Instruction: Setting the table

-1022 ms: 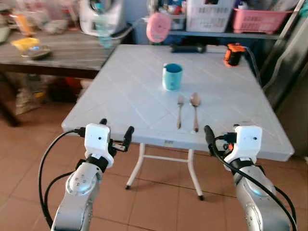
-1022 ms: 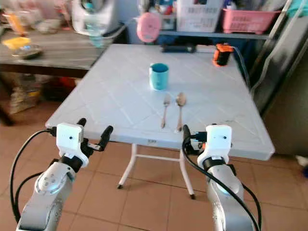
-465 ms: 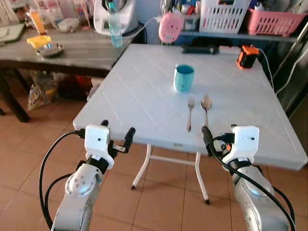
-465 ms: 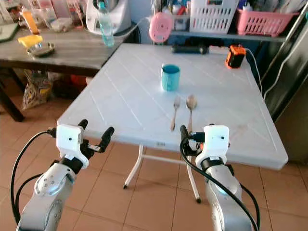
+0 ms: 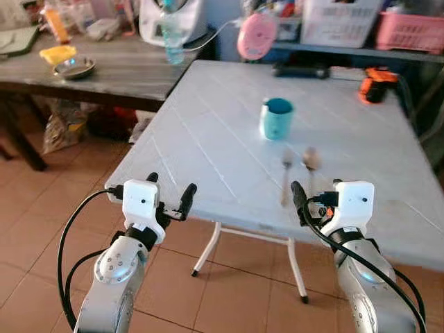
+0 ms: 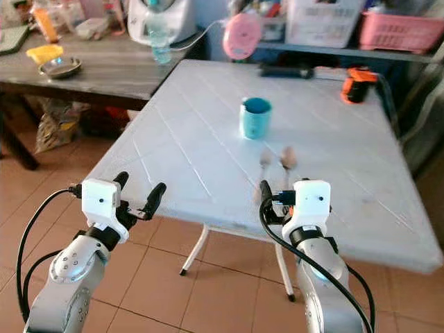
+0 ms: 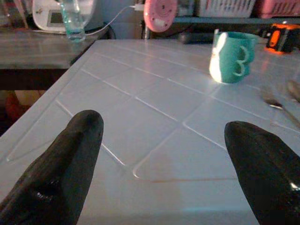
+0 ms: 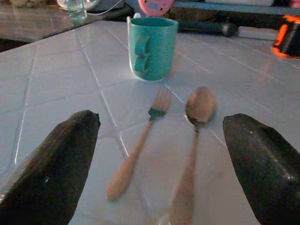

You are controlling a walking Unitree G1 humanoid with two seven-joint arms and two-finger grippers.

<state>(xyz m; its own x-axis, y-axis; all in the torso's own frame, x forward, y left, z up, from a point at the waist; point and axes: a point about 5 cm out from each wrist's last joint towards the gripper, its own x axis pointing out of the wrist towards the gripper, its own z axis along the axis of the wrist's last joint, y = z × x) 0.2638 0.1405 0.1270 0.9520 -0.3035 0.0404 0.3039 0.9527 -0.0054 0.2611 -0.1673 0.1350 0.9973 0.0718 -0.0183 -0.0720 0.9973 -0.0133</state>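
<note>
A teal mug (image 5: 277, 118) stands upright near the middle of the white plastic table (image 5: 208, 146). A fork (image 5: 286, 173) and a spoon (image 5: 310, 163) lie side by side just in front of the mug, handles toward me. My left gripper (image 5: 169, 191) hangs open in front of the table's near edge, facing bare tabletop (image 7: 154, 117). My right gripper (image 8: 159, 159) is open too, at the near edge, with the fork (image 8: 140, 140) and spoon (image 8: 194, 140) lying ahead between its fingers (image 8: 51, 164). Neither gripper holds anything.
A dark wooden table (image 5: 104, 69) at the left carries a metal bowl (image 5: 74, 66), a water bottle (image 5: 173, 35) and a white appliance. An orange-and-black device (image 5: 374, 84) sits at the white table's far right. Baskets stand on a shelf (image 5: 409, 31) behind. Tiled floor lies below.
The whole picture has shifted and the table looks nearer and more to the right, so the camera has moved. Both arms keep the same pose, grippers still open.
</note>
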